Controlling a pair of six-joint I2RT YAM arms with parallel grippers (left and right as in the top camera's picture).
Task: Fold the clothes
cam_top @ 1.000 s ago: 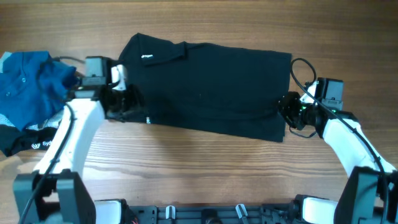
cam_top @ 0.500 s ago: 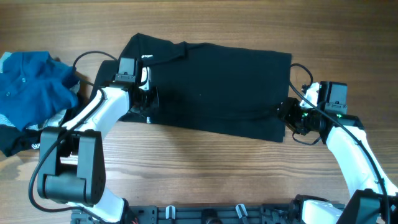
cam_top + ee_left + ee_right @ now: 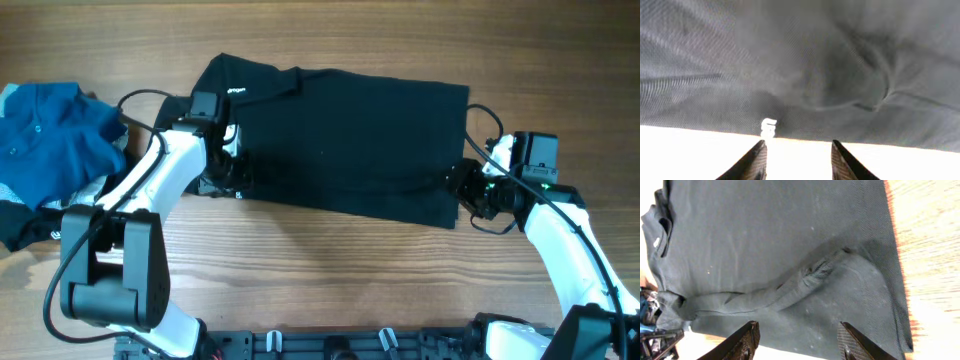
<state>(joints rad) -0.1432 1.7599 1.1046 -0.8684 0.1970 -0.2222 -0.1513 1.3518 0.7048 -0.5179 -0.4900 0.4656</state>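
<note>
1. Wooden tabletop (image 3: 330,280) carries everything. Your main piece, the black shirt (image 3: 350,140), lies spread flat across its middle with the collar toward your left, so each arm can reach one end.
2. At the far left the blue polo (image 3: 50,140) sits bunched in a heap, with a black lettered piece (image 3: 40,228) just beside it. I judge they are parked there to wait their turn.
3. Your left arm (image 3: 150,180) bends in from the side to the shirt's near left corner, and your right arm (image 3: 555,225) reaches to its near right corner. That mirrored pose suits taking one long edge with both arms together.
4. A long wrinkle (image 3: 790,285) runs across the cloth in the right wrist view, so the shirt is not fully smooth.
5. Your left gripper (image 3: 798,146) hangs over the near hem with its fingers spread and nothing between them. Your right gripper (image 3: 798,327) is likewise spread and empty, at the shirt's right-hand edge.
6. A small white tag (image 3: 768,128) sits on the hem, right by the left fingers.
</note>
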